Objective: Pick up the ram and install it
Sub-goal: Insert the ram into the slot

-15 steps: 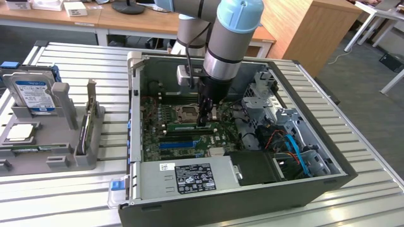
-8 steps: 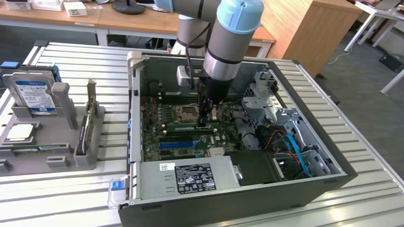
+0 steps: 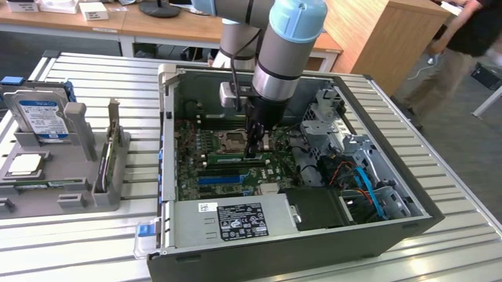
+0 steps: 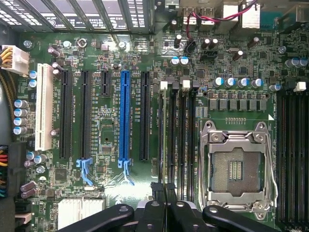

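The ram (image 3: 226, 157) is a narrow green stick with a pale label. It stands on edge low over the motherboard, inside the open computer case (image 3: 168, 147). My gripper (image 3: 253, 154) reaches straight down into the case and is shut on the end of the ram towards the exterior view's right. In the wrist view the black fingertips (image 4: 157, 189) are pressed together at my gripper (image 4: 164, 189), directly over the black memory slots (image 4: 176, 130) beside the empty CPU socket (image 4: 236, 164). The ram is edge-on there and hard to make out.
A long blue slot (image 4: 125, 116) and black expansion slots (image 4: 65, 116) lie further along the board. The power supply (image 3: 235, 218) and drive cage (image 3: 345, 147) crowd the case. A grey parts rack with a hard drive (image 3: 43, 117) stands at the exterior view's left. A person (image 3: 471, 35) stands at its far right.
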Robot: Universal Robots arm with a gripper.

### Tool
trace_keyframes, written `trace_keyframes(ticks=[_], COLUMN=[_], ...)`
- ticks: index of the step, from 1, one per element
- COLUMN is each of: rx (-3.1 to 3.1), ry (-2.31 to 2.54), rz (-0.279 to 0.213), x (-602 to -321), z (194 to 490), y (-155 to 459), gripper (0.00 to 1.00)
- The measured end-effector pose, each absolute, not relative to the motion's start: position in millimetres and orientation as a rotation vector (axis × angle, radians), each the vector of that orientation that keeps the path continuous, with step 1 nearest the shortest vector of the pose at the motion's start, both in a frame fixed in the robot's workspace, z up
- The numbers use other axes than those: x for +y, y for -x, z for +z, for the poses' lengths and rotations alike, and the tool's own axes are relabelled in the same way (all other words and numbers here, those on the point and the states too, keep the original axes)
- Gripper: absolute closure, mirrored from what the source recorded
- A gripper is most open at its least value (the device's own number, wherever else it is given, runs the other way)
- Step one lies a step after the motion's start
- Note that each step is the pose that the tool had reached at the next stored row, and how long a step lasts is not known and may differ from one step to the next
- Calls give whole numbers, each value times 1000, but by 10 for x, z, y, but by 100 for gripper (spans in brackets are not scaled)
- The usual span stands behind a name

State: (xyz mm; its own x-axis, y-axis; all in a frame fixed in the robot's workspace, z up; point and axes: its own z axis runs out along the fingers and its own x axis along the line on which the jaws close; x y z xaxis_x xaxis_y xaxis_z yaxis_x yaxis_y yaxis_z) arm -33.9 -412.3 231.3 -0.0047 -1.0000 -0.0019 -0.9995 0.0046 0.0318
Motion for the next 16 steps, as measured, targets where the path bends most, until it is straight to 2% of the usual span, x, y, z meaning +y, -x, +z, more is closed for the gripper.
trace_keyframes(ticks=[16], rx=[-2212], ry=[-2200], rz=[-37], x=[-4122], z=[2274], y=[339], gripper=[89])
